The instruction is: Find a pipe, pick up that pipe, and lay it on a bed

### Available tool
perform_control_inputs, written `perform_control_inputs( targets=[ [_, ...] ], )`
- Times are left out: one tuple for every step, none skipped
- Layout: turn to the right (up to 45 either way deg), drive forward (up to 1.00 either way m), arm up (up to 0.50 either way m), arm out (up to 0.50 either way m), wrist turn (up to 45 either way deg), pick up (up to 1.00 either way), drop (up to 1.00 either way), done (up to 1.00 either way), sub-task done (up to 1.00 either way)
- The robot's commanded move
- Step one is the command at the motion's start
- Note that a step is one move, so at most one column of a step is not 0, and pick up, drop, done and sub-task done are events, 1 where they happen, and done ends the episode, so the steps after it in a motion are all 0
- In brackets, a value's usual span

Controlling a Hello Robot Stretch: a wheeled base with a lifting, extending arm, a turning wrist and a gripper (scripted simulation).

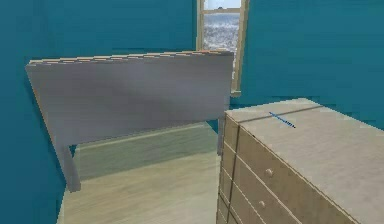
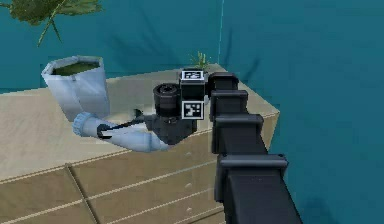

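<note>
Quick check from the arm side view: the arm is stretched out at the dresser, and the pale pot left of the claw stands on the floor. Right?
Not quite. The arm side view shows the pale pot standing on the dresser top, not on the floor. The rest holds: the arm is stretched out at the dresser, and the pot is left of the claw.

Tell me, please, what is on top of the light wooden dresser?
A pale blue plant pot and a pale bent pipe; the dark arm hides part of the dresser top.
</note>
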Motion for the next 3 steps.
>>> perform_control_inputs(
  targets=[
    [0.0,0.0,0.0,0.0,15.0,0.0,0.0,0.0,0.0],
    [0.0,0.0,-0.1,0.0,0.0,0.0,0.0,0.0,0.0],
    [0.0,0.0,0.0,0.0,0.0,1.0,0.0,0.0,0.0]
  ],
)
